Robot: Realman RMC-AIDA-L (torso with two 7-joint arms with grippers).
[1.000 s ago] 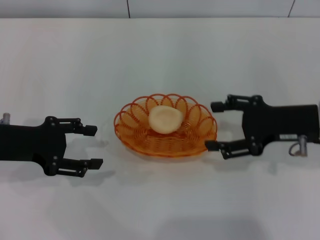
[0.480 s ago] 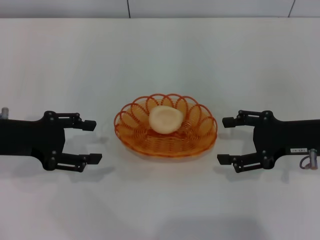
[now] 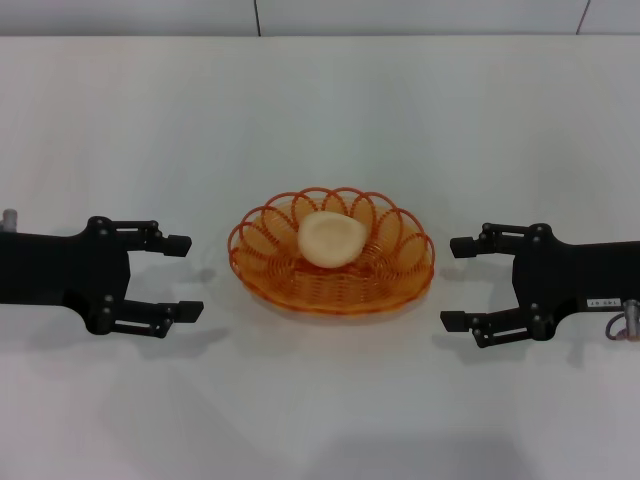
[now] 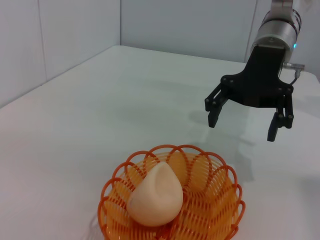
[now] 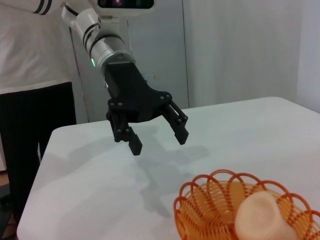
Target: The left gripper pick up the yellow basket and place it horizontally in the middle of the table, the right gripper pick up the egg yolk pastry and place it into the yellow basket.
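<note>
The yellow basket (image 3: 332, 262) lies flat in the middle of the white table (image 3: 320, 120). The pale egg yolk pastry (image 3: 330, 238) rests inside it. It also shows in the left wrist view, with the basket (image 4: 210, 210) and pastry (image 4: 156, 196), and in the right wrist view, with the basket (image 5: 210, 205) and pastry (image 5: 262, 216). My left gripper (image 3: 183, 276) is open and empty, left of the basket. My right gripper (image 3: 457, 283) is open and empty, right of the basket. The right gripper (image 4: 244, 122) shows in the left wrist view and the left gripper (image 5: 158, 141) in the right wrist view.
A grey wall (image 3: 320, 15) runs behind the table's far edge. In the right wrist view a person in a white shirt (image 5: 30, 45) stands beyond the table's left end.
My right gripper has drawn back to the right, away from the basket's rim, and sunk a little. My left gripper has shifted slightly toward the table's far edge. The basket and pastry have not moved.
</note>
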